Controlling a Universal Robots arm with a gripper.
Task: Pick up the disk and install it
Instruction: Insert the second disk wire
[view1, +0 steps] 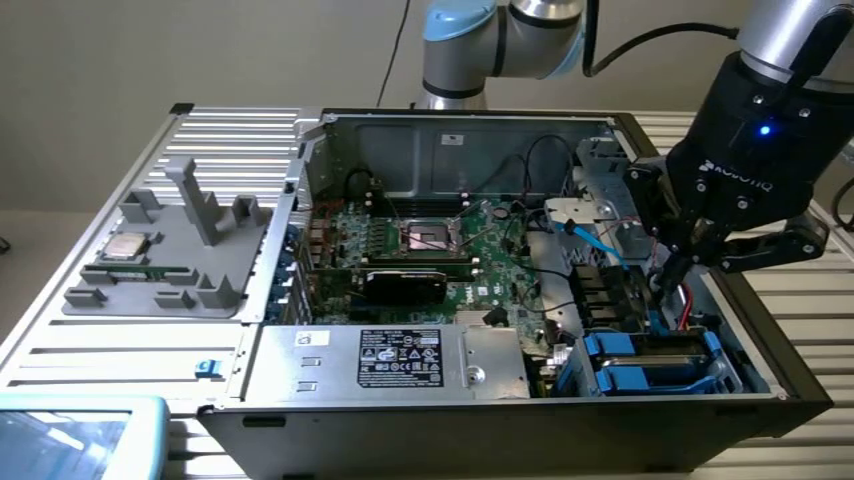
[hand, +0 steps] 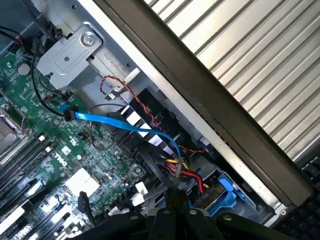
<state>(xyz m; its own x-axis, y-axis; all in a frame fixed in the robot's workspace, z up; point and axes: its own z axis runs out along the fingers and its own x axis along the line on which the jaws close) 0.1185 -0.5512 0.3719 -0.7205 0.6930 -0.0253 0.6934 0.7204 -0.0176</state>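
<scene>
My gripper (view1: 671, 278) reaches down into the open computer case (view1: 454, 125) on the exterior view's right side, fingers shut with nothing between them. It hangs just above the drive bay in the case's near right corner. There the blue plastic carrier of the disk (view1: 650, 358) sits slotted in; the disk's metal face and label are hidden. In the wrist view my gripper (hand: 173, 206) points at a bundle of red, yellow and black wires (hand: 182, 172), and the blue carrier (hand: 226, 194) lies right beside them.
A blue data cable (hand: 117, 121) runs from the green motherboard's edge toward the drive bay. A grey metal box with a black label (view1: 400, 360) fills the case's near side. On the exterior view's left, a grey fixture (view1: 174, 270) holds a small silver chip (view1: 127, 245) on the slatted table (view1: 80, 350).
</scene>
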